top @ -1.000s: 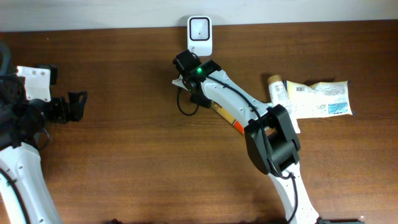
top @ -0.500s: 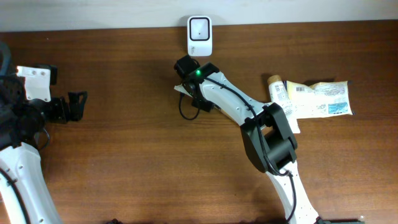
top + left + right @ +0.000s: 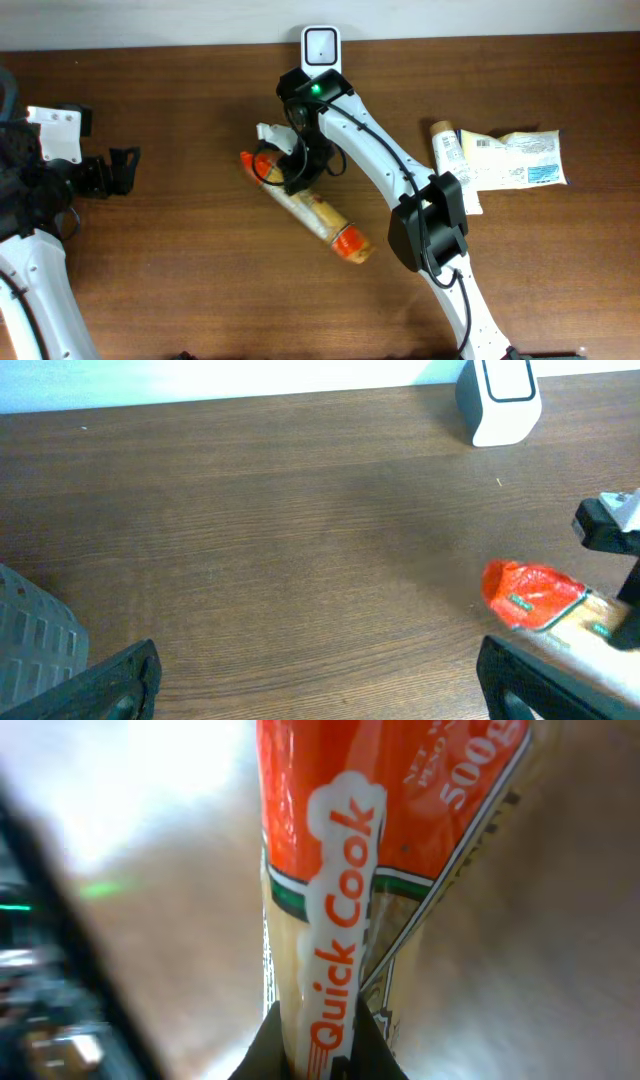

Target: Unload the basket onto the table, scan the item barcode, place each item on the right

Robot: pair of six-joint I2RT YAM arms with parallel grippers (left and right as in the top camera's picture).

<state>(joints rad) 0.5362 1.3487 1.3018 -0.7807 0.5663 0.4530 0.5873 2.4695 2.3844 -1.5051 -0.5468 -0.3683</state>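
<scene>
Right claw (image 3: 278,170) clamped on the pasta packet (image 3: 310,212) by its clear part past the orange far-left end, long body trailing near-right across the middle, gripped so near the tip it could swing or slip on the way, barcode missing the scanner (image 3: 320,47) at the far edge.

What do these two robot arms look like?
Both are slim white shells linked by chunky black joints, with thin black cables along them. The white-and-black right arm shows a small green light near its wrist. The matching left arm has a white block there. The left end effector and right end effector are black and two-fingered.
</scene>
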